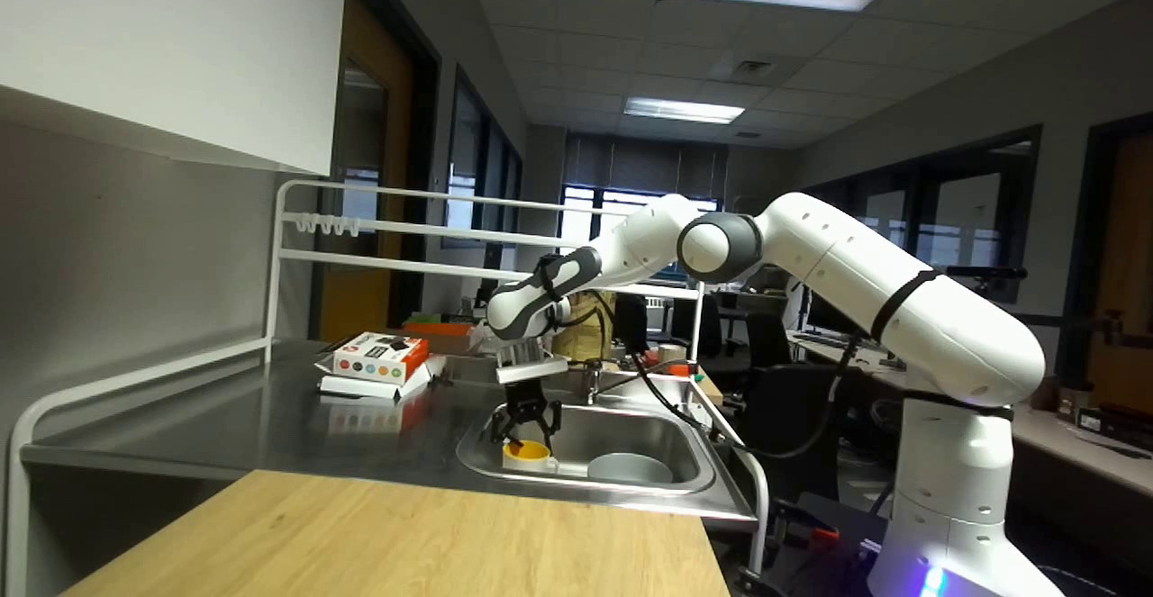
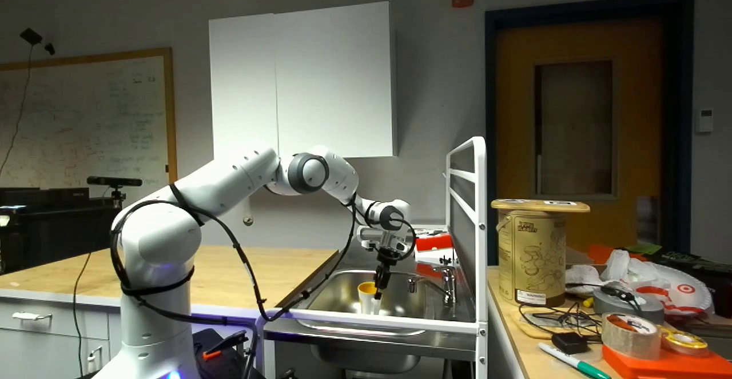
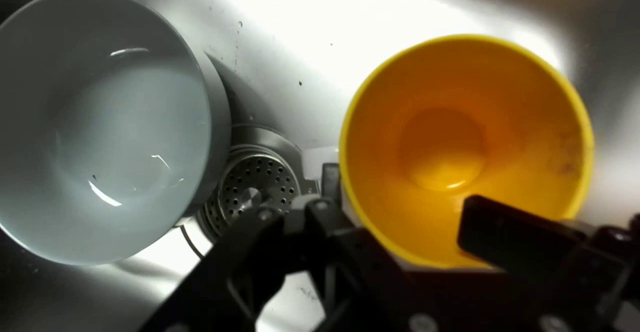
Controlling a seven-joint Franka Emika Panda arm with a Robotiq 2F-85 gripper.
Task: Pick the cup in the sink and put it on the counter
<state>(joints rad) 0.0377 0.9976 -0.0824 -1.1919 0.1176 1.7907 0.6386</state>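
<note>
A metal surface (image 1: 270, 426) surrounds the sink (image 1: 621, 430). In the sink sits a pale grey bowl (image 3: 107, 126); also in the sink, apart from the bowl, the yellow-lined cup (image 3: 450, 141) stands upright. Above the sink's floor, the jaws are spread, the cup's rim between them, with hold of nothing.

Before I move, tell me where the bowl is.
In the wrist view, the bowl sits at the left in the sink, with the drain at its lower right and the cup farther right.

In an exterior view, black fingers (image 2: 381, 279) point down by a white cup (image 2: 366, 303), yellow inside, in the shiny sink (image 2: 338, 292).
</note>
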